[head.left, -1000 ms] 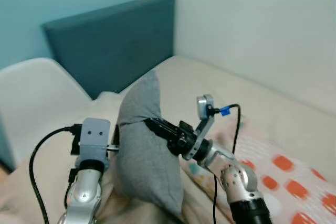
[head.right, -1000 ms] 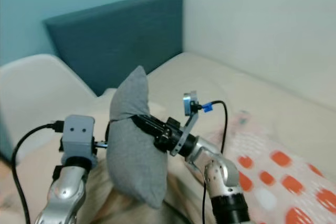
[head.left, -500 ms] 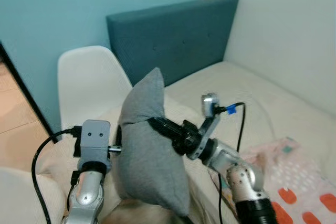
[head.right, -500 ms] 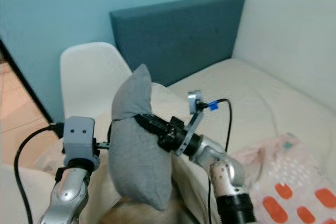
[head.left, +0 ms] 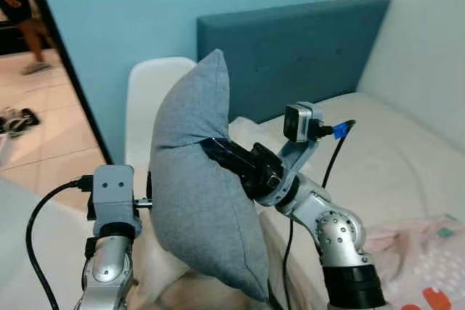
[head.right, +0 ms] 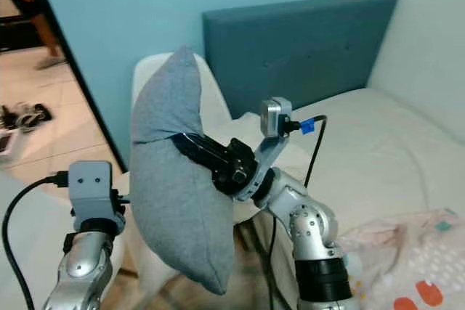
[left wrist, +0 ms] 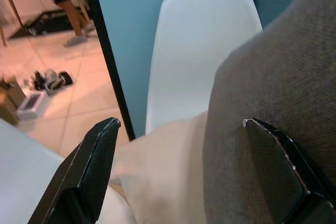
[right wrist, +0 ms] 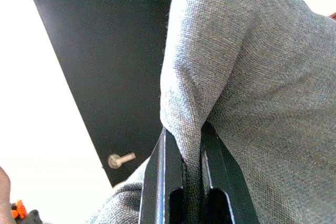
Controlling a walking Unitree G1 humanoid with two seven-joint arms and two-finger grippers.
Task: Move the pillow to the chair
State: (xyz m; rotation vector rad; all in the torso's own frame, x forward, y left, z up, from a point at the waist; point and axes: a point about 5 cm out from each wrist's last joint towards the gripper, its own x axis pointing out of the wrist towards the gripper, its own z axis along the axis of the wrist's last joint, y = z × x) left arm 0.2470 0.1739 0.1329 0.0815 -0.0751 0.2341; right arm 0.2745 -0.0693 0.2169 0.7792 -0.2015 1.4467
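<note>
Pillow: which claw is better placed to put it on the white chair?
Right claw: its fingers already pinch the grey pillow. The left claw is open beside it, and the white chair is close behind.

The right hand (head.left: 218,152) pinches the grey pillow (head.left: 200,186) upright above the bed (head.left: 407,157), the white chair (head.left: 149,107) just behind it, left arm (head.left: 109,252) alongside.

pillow (head.left: 196,194): grey | chair (left wrist: 202,45): white | headboard (head.left: 305,52): teal
</note>
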